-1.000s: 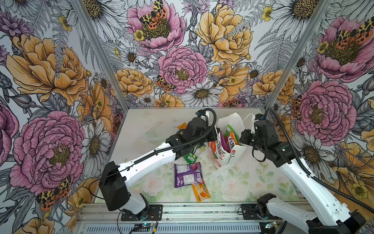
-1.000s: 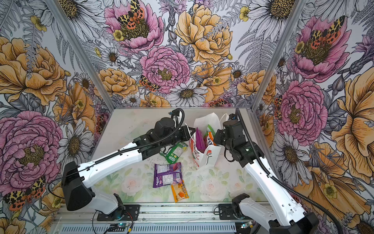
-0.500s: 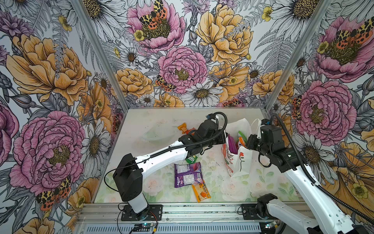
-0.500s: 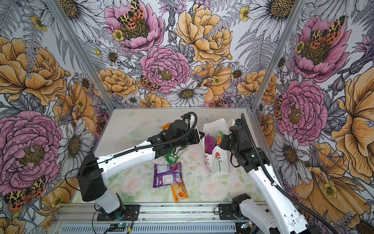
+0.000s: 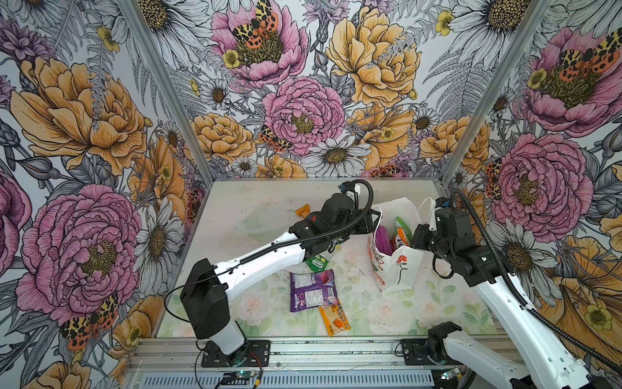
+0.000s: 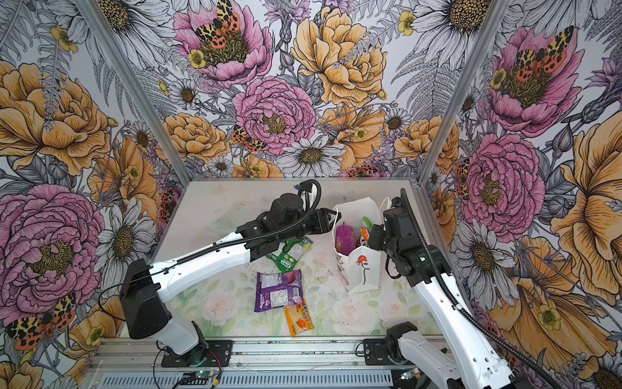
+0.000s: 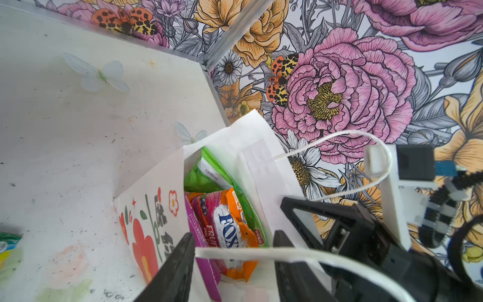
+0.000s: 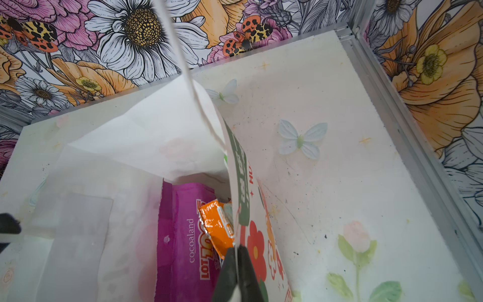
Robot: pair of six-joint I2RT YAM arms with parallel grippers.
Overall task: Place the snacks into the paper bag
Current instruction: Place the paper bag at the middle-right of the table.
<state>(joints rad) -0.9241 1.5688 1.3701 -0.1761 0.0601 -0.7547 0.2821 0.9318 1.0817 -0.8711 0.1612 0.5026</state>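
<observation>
The white paper bag (image 5: 400,269) (image 6: 363,272) stands upright at the right, mouth up. A magenta pouch (image 8: 180,235), an orange packet (image 7: 235,230) and a green packet (image 7: 201,177) stick up inside it. My right gripper (image 8: 236,252) is shut on the bag's rim on its right side. My left gripper (image 7: 232,255) hangs open over the bag's mouth, and a white cord handle (image 7: 261,252) lies across its fingers. On the table lie a purple pouch (image 5: 312,289), an orange packet (image 5: 335,318), a green-white packet (image 5: 318,262) partly under the left arm, and a small orange sachet (image 5: 302,210).
Flowered walls close the table in at the back and on both sides, and the bag stands near the right wall (image 5: 471,188). A metal rail (image 5: 303,350) runs along the front edge with both arm bases on it.
The bag has shifted right and stood up straighter with the right gripper. The left gripper has followed to the bag's mouth and its jaws have opened.
</observation>
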